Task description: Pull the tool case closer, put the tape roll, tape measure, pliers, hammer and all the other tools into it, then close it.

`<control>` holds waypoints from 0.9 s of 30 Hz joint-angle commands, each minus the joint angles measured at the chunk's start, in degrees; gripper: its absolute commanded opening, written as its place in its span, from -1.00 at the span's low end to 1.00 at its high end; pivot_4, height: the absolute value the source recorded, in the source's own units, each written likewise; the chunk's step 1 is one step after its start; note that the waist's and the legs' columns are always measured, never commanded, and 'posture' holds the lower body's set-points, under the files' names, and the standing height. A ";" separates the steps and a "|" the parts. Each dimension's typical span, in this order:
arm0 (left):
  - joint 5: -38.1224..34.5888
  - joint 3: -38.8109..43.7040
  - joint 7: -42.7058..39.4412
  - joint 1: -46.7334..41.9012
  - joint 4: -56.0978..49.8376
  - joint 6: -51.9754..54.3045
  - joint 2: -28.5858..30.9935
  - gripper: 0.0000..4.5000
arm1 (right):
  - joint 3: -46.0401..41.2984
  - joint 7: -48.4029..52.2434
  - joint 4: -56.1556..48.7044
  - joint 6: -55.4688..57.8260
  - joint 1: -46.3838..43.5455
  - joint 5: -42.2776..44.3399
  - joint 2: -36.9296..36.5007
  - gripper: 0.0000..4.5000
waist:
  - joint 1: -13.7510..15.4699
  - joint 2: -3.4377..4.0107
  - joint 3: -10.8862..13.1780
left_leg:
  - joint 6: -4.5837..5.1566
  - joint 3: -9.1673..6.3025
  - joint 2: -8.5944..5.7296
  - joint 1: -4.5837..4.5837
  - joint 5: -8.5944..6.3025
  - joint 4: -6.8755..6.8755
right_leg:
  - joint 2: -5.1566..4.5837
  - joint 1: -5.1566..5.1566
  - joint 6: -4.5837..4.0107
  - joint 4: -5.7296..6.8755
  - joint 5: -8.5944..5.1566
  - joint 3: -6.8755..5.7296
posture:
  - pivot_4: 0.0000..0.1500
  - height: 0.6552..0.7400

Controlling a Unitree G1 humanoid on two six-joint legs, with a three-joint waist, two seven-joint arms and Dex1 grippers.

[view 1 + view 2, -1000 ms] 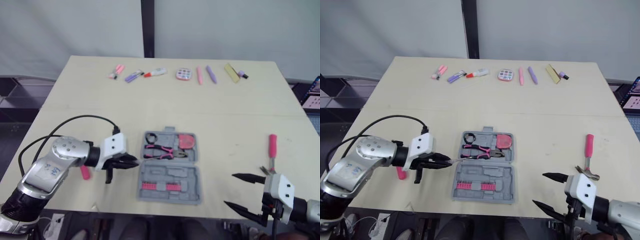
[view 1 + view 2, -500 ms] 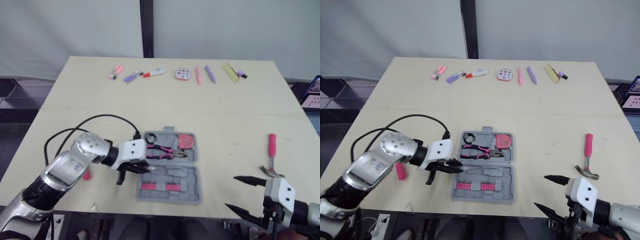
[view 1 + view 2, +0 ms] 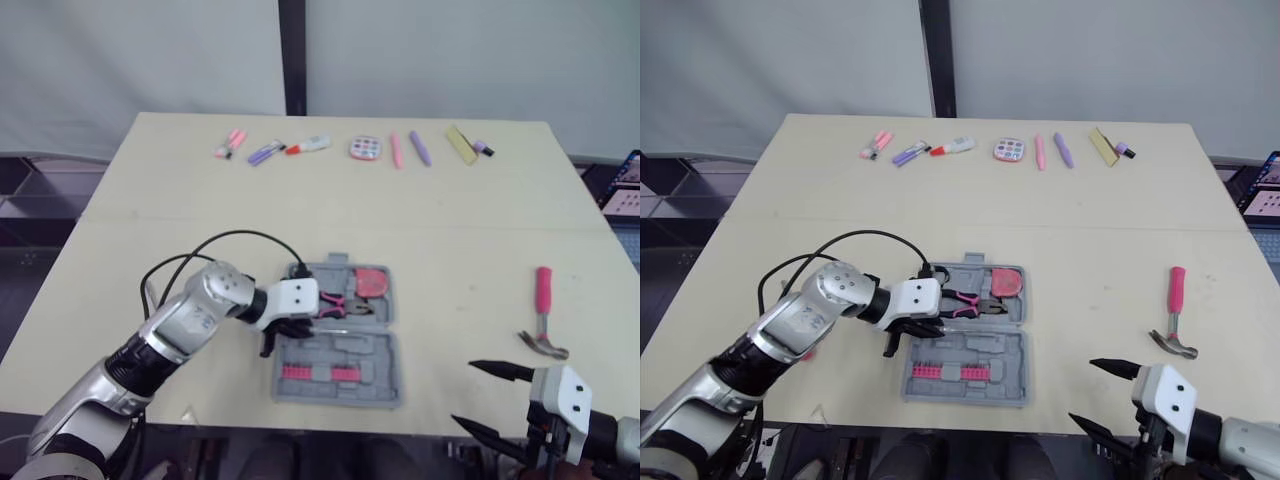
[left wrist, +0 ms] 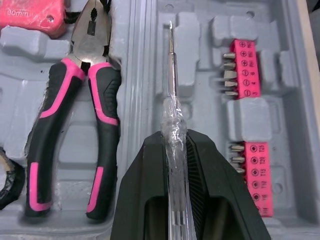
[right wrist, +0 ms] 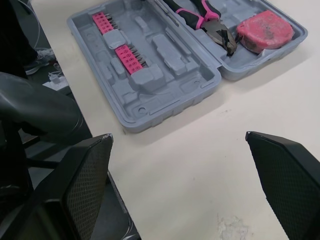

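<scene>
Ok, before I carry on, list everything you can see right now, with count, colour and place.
table: one, pale wood, under everything
tool case: one, grey, open, near edge in front of the robot
pliers: one, pink and black, in the case's far half
tape measure: one, pink, in the case's far half
tape roll: one, black, case's far left corner
bit holders: two, pink, case's near half
hammer: one, pink handle, on the table at right
small stationery items: about eight, mostly pink and purple, row along the far edge
screwdriver: one, clear handle, over the case
left gripper: black, shut on the screwdriver
right gripper: black, open, near right edge
</scene>
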 commanded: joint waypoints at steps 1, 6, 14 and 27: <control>1.17 -0.42 -0.91 -1.57 -1.02 0.80 -0.44 -0.99 | -2.03 -0.27 -0.92 -0.99 0.62 0.37 0.30 1.00 | 0.02 0.00 0.00 | 0.00 0.00 0.00 0.00 0.00 0.00 | 0.00 0.00 0.00 0.00 0.00 0.00 | 1.00 0.85; 2.09 -1.44 -1.96 -3.30 -1.49 2.66 -1.06 -0.99 | -2.03 -0.50 -1.18 -0.80 0.86 0.29 0.45 1.00 | -0.04 0.00 0.00 | 0.00 0.00 0.00 0.00 0.00 0.00 | 0.00 0.00 0.00 0.00 0.00 0.00 | 1.00 0.85; 3.94 -4.16 -2.80 -5.14 -0.66 5.67 -2.92 -0.99 | -1.45 -1.25 -1.41 -0.61 0.73 -0.03 0.51 1.00 | -0.01 0.00 0.00 | 0.00 0.00 0.00 0.00 0.00 0.01 | 0.00 0.00 0.00 0.02 0.00 0.00 | 1.00 0.85; 6.70 -5.94 -0.97 -5.29 2.14 7.43 -5.91 -0.99 | -1.57 -1.64 -2.04 -0.44 1.51 -0.28 0.63 1.00 | 0.03 0.00 0.00 | 0.00 0.00 -0.01 0.00 0.00 0.03 | 0.00 0.00 0.00 0.05 0.00 0.00 | 1.00 0.85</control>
